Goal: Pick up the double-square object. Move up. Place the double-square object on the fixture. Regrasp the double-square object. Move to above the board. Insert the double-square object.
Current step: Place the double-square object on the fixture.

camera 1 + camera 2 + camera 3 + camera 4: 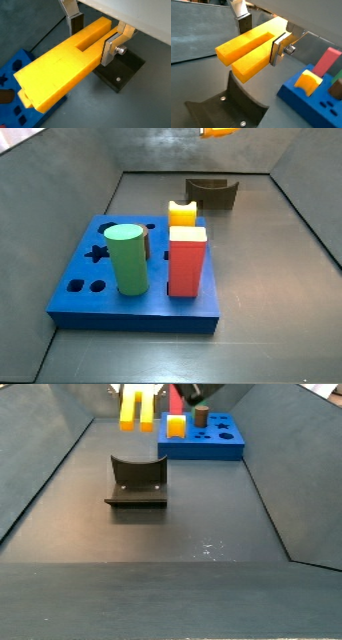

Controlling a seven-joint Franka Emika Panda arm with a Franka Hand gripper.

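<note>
In both wrist views: gripper (93,36) (259,34) clamped on the double-square object (63,65) (250,50), silver fingers (110,47) pressing its sides — bar clear of the floor, the fixture (121,70) (221,107) beneath, the board (15,97) (314,100) close by.

In both side views: double-square object (219,131) (134,408) high at the frame's top edge; open floor around the fixture (211,193) (136,480). Standing in the board (94,288) (214,439) — green cylinder (127,258), red block (186,260), yellow block (182,212).

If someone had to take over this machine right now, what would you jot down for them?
Gripper: shut on the double-square object, held in the air, clear of the floor.
Fixture: on the floor, empty, apart from the board.
Board: already carries a green cylinder, a red block and a yellow block.
Done: pick-up and lift.
Left: set the piece on the fixture, regrasp, move above the board, insert.
</note>
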